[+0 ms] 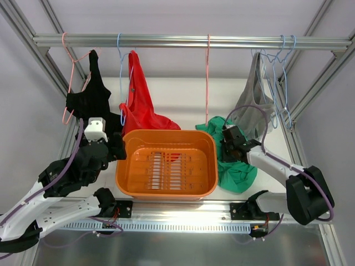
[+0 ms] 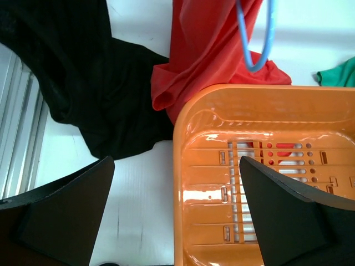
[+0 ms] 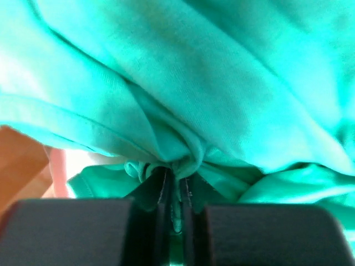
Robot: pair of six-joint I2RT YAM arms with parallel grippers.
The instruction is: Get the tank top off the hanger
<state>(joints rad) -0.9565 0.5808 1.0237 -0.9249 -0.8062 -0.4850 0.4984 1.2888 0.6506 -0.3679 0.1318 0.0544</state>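
**Right end effector**: the jaws are pressed together and pinch a gathered fold of the tank top. The wrist view shows teal fabric bunched and drawn into the gap between the fingers. Only cloth is seen in the grip, no wire.

**Tank top:** it lies heaped on the counter, just right of the orange basket. Its far edge rises toward the foot of the hanger.

**Hanger:** the salmon-pink wire hangs by its hook from the rail, about mid-span, and its lower part runs into the teal cloth. A pink strip at the left edge of the wrist view may be this wire. It is too blurred to confirm whether a strap is looped over it.

**Left end effector**: the fingers are spread and hold nothing. It sits at the left side of the basket, beside the black top.

**Step in hand (judgement):** the grasp on the garment is made, and the pull-off has not begun.

**Next move (judgement):**
- Draw the pinched fold down and toward the near right, so that any strap on the wire slides off its end.
- Keep the pull steady and light, or the hanger may swing or lift off the rail.
- Keep clear of the grey top hanging just to the far right.
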